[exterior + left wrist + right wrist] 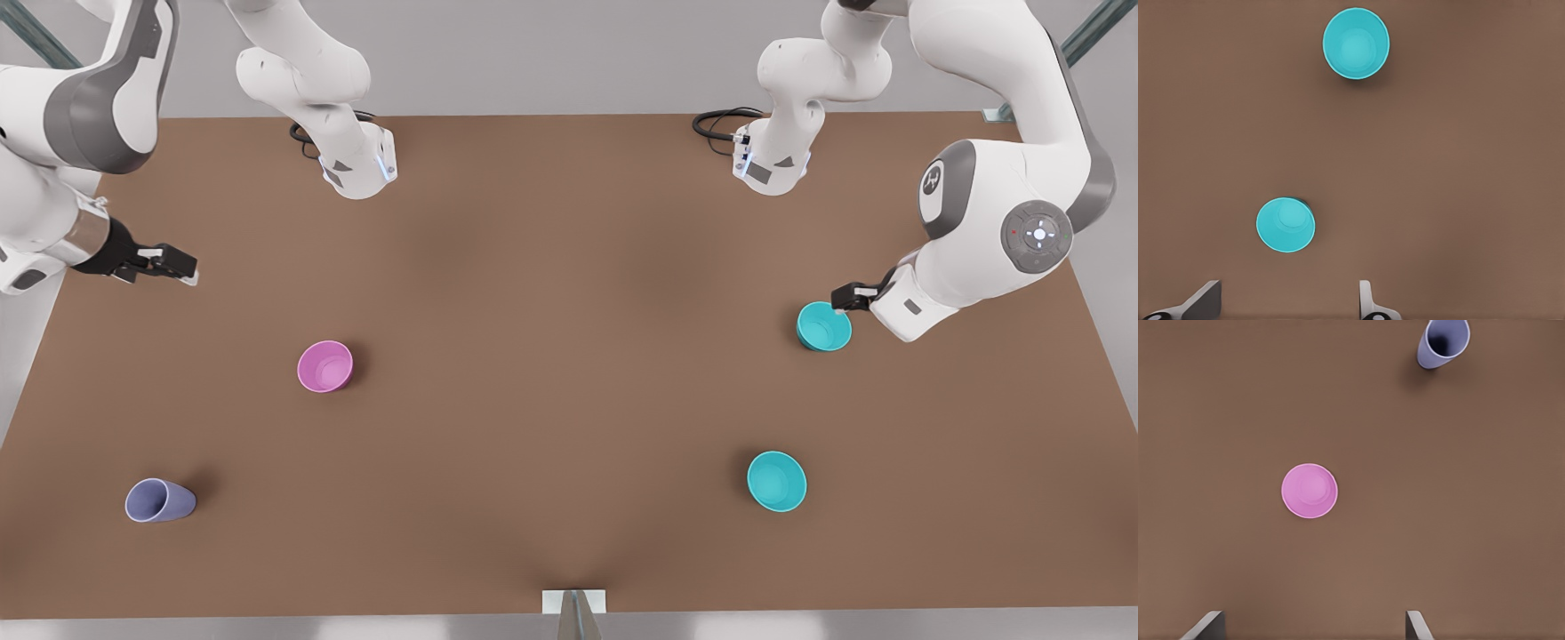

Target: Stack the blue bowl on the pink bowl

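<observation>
Two alike teal-blue bowls stand upright on the table. One blue bowl [824, 326] [1285, 225] is on the front view's right, just ahead of my left gripper [845, 298] [1285, 308], which hovers open and holds nothing. The other blue bowl [776, 481] [1356, 43] sits nearer the table's front edge. The pink bowl [324, 366] [1309, 491] stands upright on the front view's left. My right gripper [182, 267] [1311, 628] waits open above the table's left edge, apart from the pink bowl.
A lavender-blue cup [159, 500] [1443, 342] stands upright at the front left. The brown table [569, 267] is bare between the bowls. Both arm bases stand at the table's far edge.
</observation>
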Controlling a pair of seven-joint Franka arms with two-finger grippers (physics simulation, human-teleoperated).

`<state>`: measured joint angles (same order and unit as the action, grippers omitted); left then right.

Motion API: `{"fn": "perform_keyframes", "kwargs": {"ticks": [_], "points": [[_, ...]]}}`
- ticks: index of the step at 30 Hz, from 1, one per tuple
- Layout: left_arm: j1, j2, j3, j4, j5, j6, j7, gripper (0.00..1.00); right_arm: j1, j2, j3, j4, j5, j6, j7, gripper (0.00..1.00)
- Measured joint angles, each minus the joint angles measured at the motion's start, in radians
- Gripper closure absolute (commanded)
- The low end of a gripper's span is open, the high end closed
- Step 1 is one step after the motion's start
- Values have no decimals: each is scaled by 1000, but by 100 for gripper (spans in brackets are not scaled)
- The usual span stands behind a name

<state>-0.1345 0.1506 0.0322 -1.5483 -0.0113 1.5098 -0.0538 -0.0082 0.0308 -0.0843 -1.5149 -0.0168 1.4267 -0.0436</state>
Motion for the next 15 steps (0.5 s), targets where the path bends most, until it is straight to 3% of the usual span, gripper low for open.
{"fn": "perform_keyframes", "kwargs": {"ticks": [6, 15], "points": [[20, -6, 0, 3, 1, -7, -3, 0, -3, 38, -7, -5, 11, -1, -5, 0], [47, -2, 0, 5, 5, -19, -4, 0, -144, 153, -8, -332, 67, 228, -9, 0]]}}
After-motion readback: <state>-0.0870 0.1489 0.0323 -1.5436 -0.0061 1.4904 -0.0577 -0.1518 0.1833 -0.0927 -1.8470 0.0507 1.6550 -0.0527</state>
